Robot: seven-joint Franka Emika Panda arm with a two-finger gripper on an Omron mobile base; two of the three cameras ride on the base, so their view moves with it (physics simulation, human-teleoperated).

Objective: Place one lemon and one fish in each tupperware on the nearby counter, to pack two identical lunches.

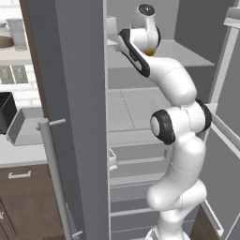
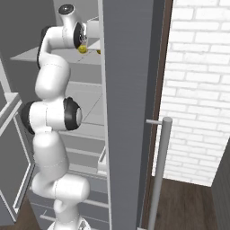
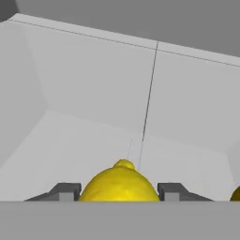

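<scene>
The white arm reaches high into an open grey refrigerator, its hand level with an upper shelf [image 1: 187, 52]. In the hand view the two-finger gripper [image 3: 119, 192] straddles a bright yellow round lemon [image 3: 119, 183], one dark fingertip [image 3: 65, 192] on each side. The fingertips stand just beside the fruit's flanks; whether they press it cannot be told, so the pincer's state remains undetermined. The straddle suits a sideways pinch across the widest part of the ball, which would otherwise roll on the flat shelf.

A second, more orange-yellow ball [image 3: 236, 194] shows at the right edge of the hand view, near the first and on the same shelf. In the right base view both appear as small yellow spots [image 2: 82, 49] beside the hand.

One shallow light-grey rectangular tray [image 1: 26, 125] sits on the white countertop [image 1: 18, 153] outside the refrigerator, left of the open door [image 1: 75, 117], beside a black slotted toaster [image 1: 6, 111]. It appears empty, so packing is judged barely begun. No fish is visible.
</scene>
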